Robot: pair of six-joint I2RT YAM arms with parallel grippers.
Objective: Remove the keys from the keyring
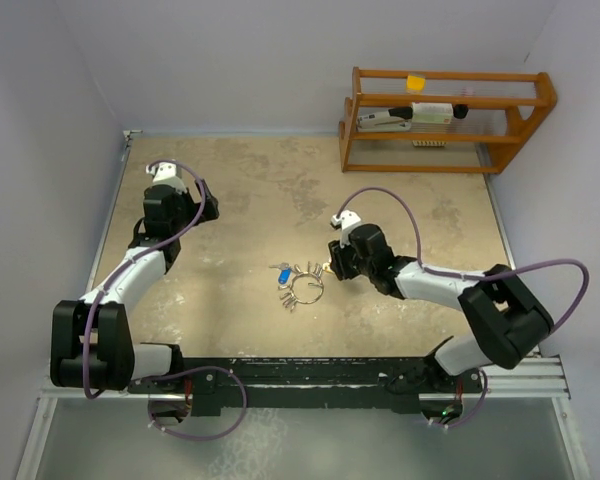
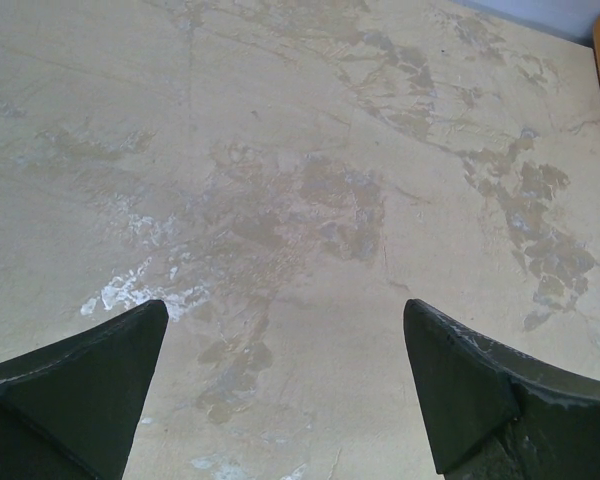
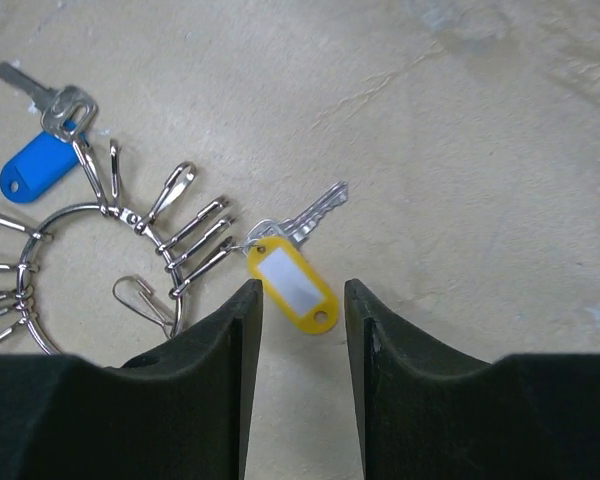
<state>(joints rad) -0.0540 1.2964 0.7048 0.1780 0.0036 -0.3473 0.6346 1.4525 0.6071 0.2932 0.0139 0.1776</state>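
While the left gripper (image 2: pixel 285 305) hangs with its jaws spread wide over bare table (image 1: pixel 240 190), well apart from the work, it has no part in the coming move. At the table's centre lies the keyring (image 3: pixel 80 207), flat, with wire clips fanned around it. The blue-tagged key (image 3: pixel 35 170) sits on its far left side. The yellow tag (image 3: pixel 292 288) trails from its right side, long axis slanting toward the right gripper (image 3: pixel 302 285), and its silver key (image 3: pixel 315 212) points away up-right. The right arm is much the nearer. Its jaws stand narrowed but apart, and the tag's free end lies in the gap, with no contact visible. Judgement: a pull rightward has open room, and the wooden rack (image 1: pixel 445 120) stands well clear at the back.
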